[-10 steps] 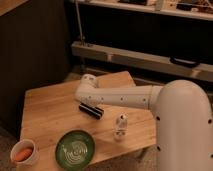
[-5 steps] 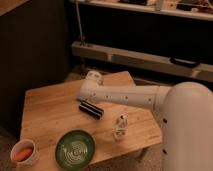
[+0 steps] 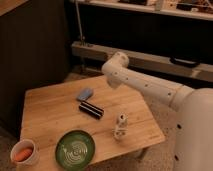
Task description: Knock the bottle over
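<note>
Gripper [image 3: 114,76], state impossible to tell, hovers near the tabletop's [image 3: 50,112] 1 o'clock edge; the bottle [image 3: 120,125] at 4 o'clock stands upright, not yet knocked.

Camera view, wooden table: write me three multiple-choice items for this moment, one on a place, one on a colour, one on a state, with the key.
1. Where does the small blue block lie?
A. On the floor
B. On the wooden table, beside the black oblong box
C. On a shelf at the back

2. What colour is the round plate?
A. Red
B. Yellow
C. Green

3. How is the small clear plastic bottle?
A. Upright on the table
B. Lying on its side
C. Hanging off the table edge

Key:
1 B, the block rests on the tabletop just behind the box.
2 C, its face is green with pale rings.
3 A, it stands cap up; the gripper, at the arm's end, hangs above the table's far edge, apart from it.
</note>
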Controlling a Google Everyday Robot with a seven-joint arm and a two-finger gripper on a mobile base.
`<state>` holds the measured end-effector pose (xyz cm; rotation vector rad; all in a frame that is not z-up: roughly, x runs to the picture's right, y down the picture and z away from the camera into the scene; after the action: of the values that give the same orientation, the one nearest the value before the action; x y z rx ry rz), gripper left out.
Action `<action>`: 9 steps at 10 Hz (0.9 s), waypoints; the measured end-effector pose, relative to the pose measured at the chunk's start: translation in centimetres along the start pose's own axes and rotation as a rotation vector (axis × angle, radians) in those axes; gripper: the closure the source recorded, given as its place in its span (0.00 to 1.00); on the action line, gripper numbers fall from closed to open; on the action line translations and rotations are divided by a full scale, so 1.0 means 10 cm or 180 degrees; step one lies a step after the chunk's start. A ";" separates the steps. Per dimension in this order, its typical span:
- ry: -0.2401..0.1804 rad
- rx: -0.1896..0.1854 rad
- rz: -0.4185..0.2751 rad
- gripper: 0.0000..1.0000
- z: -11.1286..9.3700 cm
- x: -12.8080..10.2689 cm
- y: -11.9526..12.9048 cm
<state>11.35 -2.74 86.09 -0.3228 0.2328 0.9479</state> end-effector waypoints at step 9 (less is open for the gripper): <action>0.0262 -0.0418 0.0511 0.80 -0.51 1.80 0.24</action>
<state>19.29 10.27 74.92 -0.4697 0.2753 1.1121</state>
